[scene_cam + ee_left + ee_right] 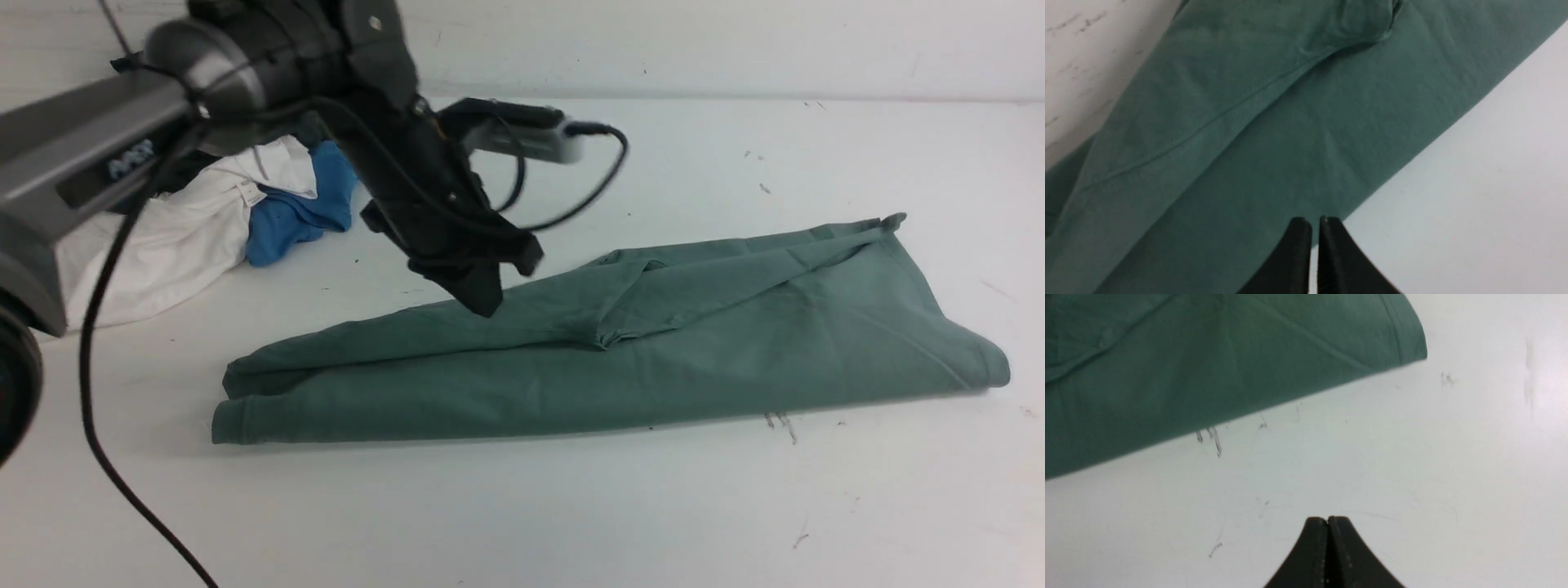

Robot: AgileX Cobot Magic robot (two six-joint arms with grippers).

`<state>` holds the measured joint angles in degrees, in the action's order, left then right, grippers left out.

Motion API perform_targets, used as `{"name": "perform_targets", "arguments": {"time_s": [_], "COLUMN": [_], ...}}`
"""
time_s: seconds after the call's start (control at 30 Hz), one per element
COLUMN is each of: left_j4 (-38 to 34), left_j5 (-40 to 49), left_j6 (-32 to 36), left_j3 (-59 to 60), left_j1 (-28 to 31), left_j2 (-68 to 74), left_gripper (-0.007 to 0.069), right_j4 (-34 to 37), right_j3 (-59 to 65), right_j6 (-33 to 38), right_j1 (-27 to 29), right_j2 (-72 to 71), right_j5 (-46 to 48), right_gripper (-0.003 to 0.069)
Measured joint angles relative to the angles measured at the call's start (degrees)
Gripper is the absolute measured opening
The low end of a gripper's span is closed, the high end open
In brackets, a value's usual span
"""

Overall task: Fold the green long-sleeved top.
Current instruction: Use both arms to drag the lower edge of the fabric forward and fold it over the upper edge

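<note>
Green long-sleeved top [653, 351] lying folded into a long band, left to right across the table [522, 506]. Left claw [483, 300] hanging over its far edge, left of centre, tips nearly pressed together, empty. Right claw [1327, 519] pressed together over bare table, apart from the top's corner.

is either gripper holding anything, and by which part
Nothing is held: the left gripper is shut and empty above the green top, the right gripper shut and empty over the table.

Lab-like test bench: scuffed white table [571, 506], plain wall [735, 41].
</note>
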<state>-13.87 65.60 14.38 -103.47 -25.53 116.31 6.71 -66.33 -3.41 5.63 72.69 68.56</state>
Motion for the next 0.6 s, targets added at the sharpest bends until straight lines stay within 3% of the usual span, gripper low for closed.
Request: {"name": "perform_targets", "arguments": {"time_s": [0.1,0.37,0.6], "left_j4": [4.7,11.85,16.18], "left_j5": [-3.79,-14.89,-19.39], "left_j6": [-0.05,-0.07,-0.07], "left_j3": [0.0,0.0,0.0], "left_j1": [-3.72,-12.71,-13.06], "left_j2": [0.73,5.75,9.89], "left_gripper": [0.0083,0.0309,0.0351], "right_j4": [0.0,0.14,0.62], "right_j3": [4.34,10.23,10.23], "right_j6": [0.05,2.48,2.72], "right_j1": [0.0,0.0,0.0], "right_j2": [-3.2,-5.35,-5.35], "right_j5": [-1.0,-1.41,-2.49], "right_gripper": [-0.0013,-0.0014,-0.0014]}}
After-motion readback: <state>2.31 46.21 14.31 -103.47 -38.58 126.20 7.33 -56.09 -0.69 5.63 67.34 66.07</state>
